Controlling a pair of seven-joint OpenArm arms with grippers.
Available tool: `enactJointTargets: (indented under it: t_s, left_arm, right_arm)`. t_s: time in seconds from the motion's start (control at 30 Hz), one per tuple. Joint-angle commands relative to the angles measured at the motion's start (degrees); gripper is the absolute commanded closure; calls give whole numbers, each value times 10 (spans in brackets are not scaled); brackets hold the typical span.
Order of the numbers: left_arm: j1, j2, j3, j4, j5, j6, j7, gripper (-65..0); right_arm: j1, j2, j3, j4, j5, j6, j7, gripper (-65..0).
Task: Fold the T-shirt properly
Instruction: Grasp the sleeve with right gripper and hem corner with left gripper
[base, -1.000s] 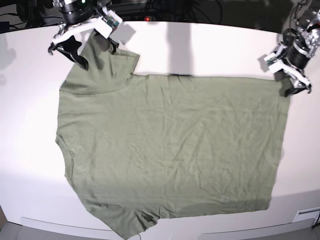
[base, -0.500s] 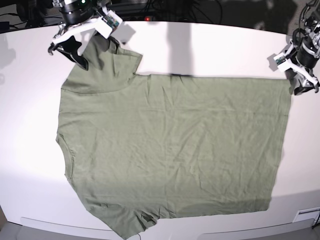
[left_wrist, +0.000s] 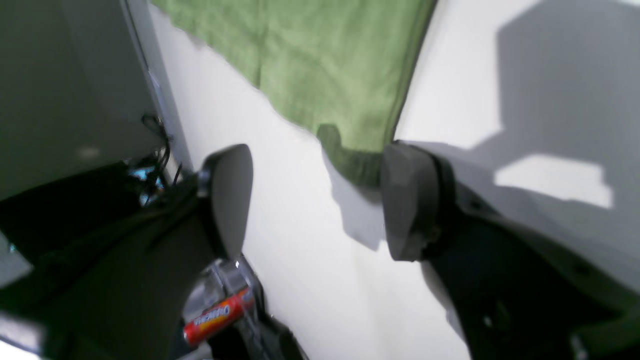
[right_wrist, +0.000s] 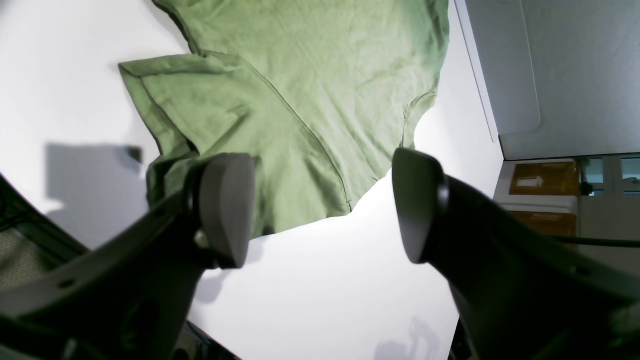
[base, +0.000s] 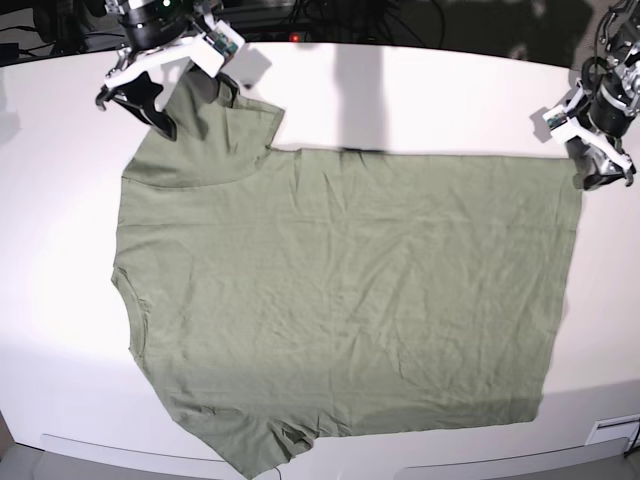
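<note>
The T-shirt (base: 340, 300) lies spread flat on the surface (base: 420, 100), filling most of the base view from centre left to centre right. It is sage green, plain, finely wrinkled all over. The neck opening sits at the left edge of the shirt; one sleeve points to the upper left and is partly lifted and creased, the other runs off toward the lower centre. The hem forms a fairly straight edge at the right. The upper hem corner at upper right is slightly raised, as the left wrist view shows: a small turned-up tip of fabric stands between the fingers there.

The right tool (base: 165, 100), at the upper left of the base view, stands spread wide over the raised sleeve. In the right wrist view, its left-hand finger (right_wrist: 225, 205) overlaps the sleeve edge; the other finger is over bare surface. Whether it touches the cloth cannot be told.

The left tool (base: 597, 165), at the upper right of the base view, is likewise spread wide, straddling the hem corner without pinching it.

The surface is white, smooth and matt, with a curved front edge at the bottom of the base view. Hard shadows of the arms fall on it. Beyond its far edge the room is dark, with cables (base: 330, 20) visible. A grey floor or wall panel shows at the side in both wrist views.
</note>
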Motion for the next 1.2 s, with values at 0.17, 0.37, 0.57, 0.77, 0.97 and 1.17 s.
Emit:
enactJointTargets:
  t_s: [0.17,0.37,0.57,0.77,0.97,1.17]
  left_arm:
    - [-14,14,12,17,-39,-54,-29,-410]
    - [-37,20,12,-21,-47,-54,-13,-410]
    - [-35,17,12,-82,-47,-54,24,-410]
    - [-34,19,12,-94,-47,-54,5,-410]
    - [-34,48,12,-93,-47,-54,-42,-410]
    - [-38,98,12,-93,-47,-33,-64,-410]
  right_arm:
    - [-3,-2,2,11,-8,-11,5,-428]
    - [-3,-2,2,11,-8,-11,5,-428]
    - [-3,-2,2,11,-8,-11,2,-428]
    - [-3,-2,2,11,-8,-11,3,-428]
    - [-3,-2,2,11,-8,-11,3,-428]
    - [-3,-2,2,11,-8,-11,3,-428]
